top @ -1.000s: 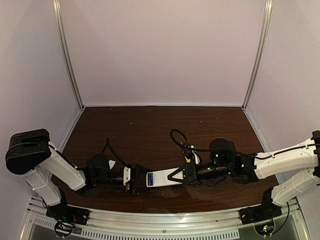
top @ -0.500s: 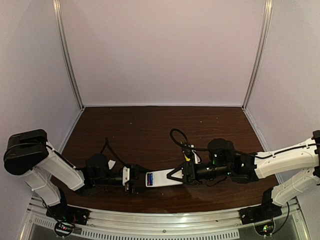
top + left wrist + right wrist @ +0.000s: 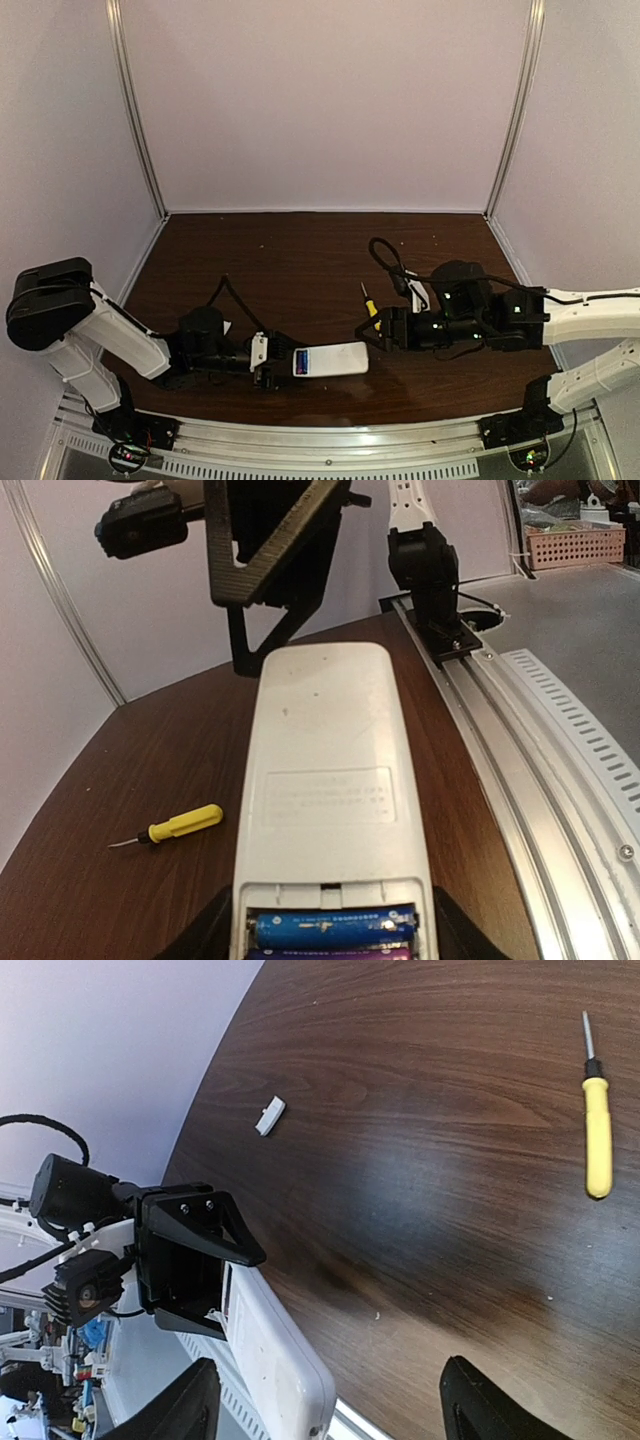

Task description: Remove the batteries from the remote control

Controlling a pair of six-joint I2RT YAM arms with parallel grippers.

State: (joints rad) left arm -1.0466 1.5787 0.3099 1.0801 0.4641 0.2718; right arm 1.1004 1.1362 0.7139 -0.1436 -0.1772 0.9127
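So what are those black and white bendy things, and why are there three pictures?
They are robot arms, a left arm and a right arm, each ending in a claw. One picture looks down from above. The other two come from little cameras on the wrists. The left claw grips one end of the white remote control. Its back is open, so you can see the batteries inside. The right claw is open and holds nothing. On the brown table lie a yellow-handled screwdriver and a small white piece.

Nothing legible. Lettering on remote control (image 3: 328,730) back and on batteries (image 3: 335,927) too blurred to read.
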